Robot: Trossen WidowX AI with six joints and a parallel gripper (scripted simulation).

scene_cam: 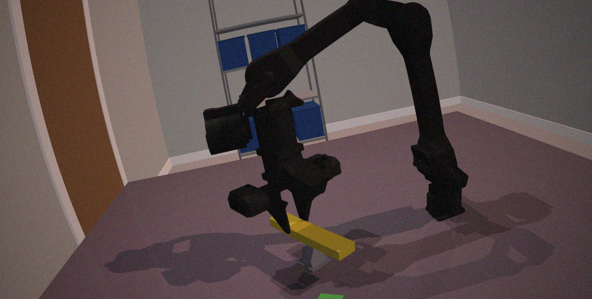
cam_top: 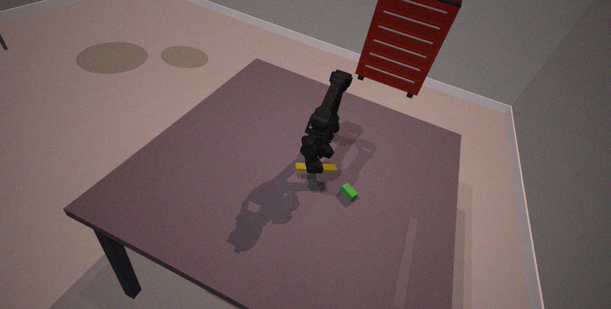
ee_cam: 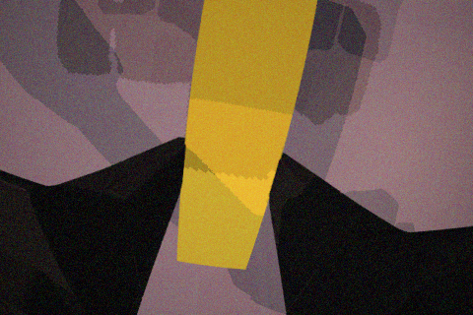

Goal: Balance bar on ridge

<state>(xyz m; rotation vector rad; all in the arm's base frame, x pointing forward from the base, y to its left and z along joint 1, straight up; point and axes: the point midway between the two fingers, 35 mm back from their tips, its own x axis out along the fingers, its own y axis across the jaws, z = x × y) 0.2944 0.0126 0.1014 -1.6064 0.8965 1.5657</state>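
The gripper pinches the yellow bar between its fingertips, near one end, with the longer part sticking out past them above the gray ridge and the table.

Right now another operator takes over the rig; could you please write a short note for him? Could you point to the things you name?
Gripper (cam_top: 314, 170) (scene_cam: 298, 226) (ee_cam: 231, 157): shut on the yellow bar (cam_top: 329, 167) (scene_cam: 327, 239) (ee_cam: 246, 59), nearer one end.
Ridge (cam_top: 312, 176) (scene_cam: 307, 257): standing on the table (cam_top: 192, 136) (scene_cam: 372, 164), under the bar; whether they touch, I cannot tell.
Green block (cam_top: 349, 192) (scene_cam: 331, 296): on the table, off to one side.
Done: bar gripped and over the ridge.
Left: check it is centred and level, let go, back away.
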